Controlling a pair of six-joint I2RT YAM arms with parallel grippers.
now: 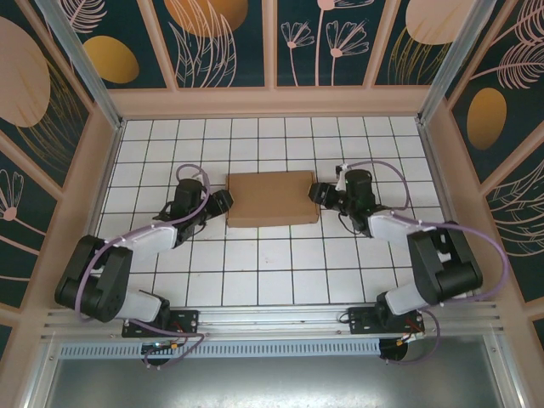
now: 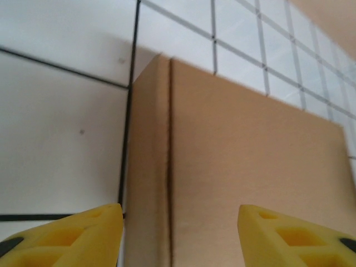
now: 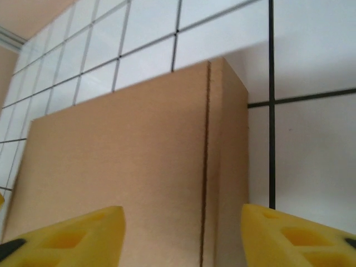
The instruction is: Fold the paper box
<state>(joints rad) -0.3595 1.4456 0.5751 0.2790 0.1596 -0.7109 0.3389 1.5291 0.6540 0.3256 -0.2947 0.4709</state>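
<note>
The paper box is a plain brown carton lying closed and flat on the white tiled floor, near the middle. My left gripper sits at its left end and my right gripper at its right end. Seen from the left wrist, the box shows a dark seam near its end wall, and the left gripper stands open, its yellow fingertips wide apart just short of the cardboard. In the right wrist view the box looks the same, with the right gripper open before it.
Wooden walls with dark patterned panels close in the tiled floor on three sides. A metal rail carrying both arm bases runs along the near edge. Bare tiles lie in front of and behind the box.
</note>
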